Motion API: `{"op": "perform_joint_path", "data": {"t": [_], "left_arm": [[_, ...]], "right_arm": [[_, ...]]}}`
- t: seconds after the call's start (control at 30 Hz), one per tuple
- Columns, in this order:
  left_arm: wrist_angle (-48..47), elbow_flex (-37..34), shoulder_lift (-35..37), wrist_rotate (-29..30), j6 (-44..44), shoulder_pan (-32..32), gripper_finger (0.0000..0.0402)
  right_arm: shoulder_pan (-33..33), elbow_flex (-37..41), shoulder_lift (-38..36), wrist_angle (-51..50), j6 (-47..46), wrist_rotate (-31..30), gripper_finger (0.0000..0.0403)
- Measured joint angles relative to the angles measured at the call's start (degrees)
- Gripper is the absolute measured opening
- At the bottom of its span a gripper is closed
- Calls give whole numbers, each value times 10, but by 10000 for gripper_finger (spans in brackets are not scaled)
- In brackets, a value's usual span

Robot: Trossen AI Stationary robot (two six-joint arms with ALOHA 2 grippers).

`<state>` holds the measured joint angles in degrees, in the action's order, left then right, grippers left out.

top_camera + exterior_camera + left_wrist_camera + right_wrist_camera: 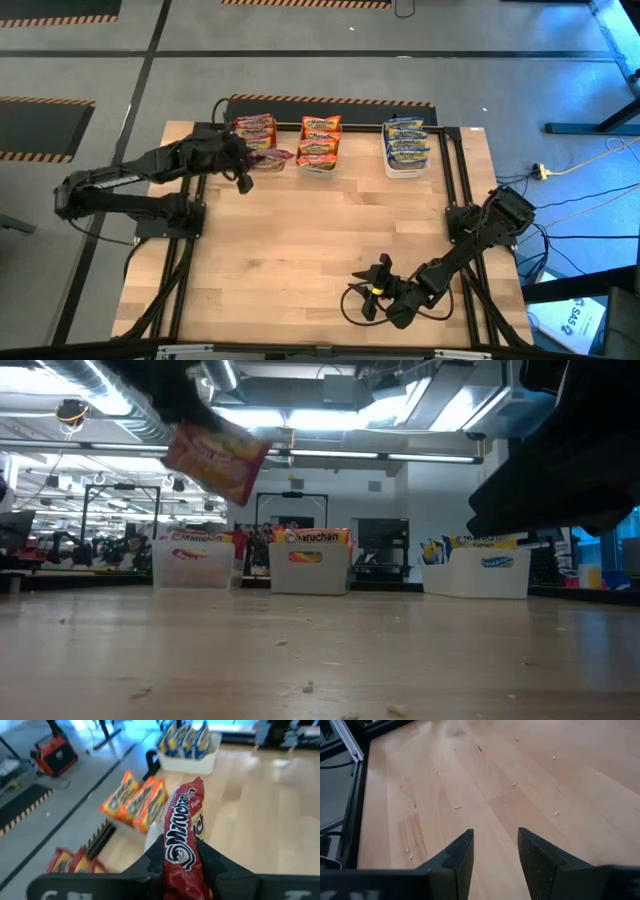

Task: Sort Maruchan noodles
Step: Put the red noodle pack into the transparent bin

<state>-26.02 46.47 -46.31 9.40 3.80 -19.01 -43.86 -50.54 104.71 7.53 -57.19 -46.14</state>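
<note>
Red noodle packet pinched in left fingers; right fingers parted, empty.

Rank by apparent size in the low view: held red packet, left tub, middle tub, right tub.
1. Right tub, looks widest.
2. Left tub and middle tub: look alike, no ranking.
3. Held red packet, about as big as those two, but it hangs nearer the camera, so unsure.
</note>
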Motion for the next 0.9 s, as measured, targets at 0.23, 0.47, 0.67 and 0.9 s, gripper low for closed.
{"op": "perform_joint_path", "data": {"t": [0.23,0.47,0.67,0.9], "left_arm": [[16,-41,-2,-103,22,-133,47],[93,-91,-2,-210,43,-235,47],[116,-112,-2,-240,63,-301,47],[142,-133,-13,-259,81,-346,47]], "right_arm": [[0,0,0,-11,6,1,138],[0,0,0,-21,6,-9,138],[0,0,15,-16,6,-22,138],[0,0,40,-7,-10,-19,138]]}}
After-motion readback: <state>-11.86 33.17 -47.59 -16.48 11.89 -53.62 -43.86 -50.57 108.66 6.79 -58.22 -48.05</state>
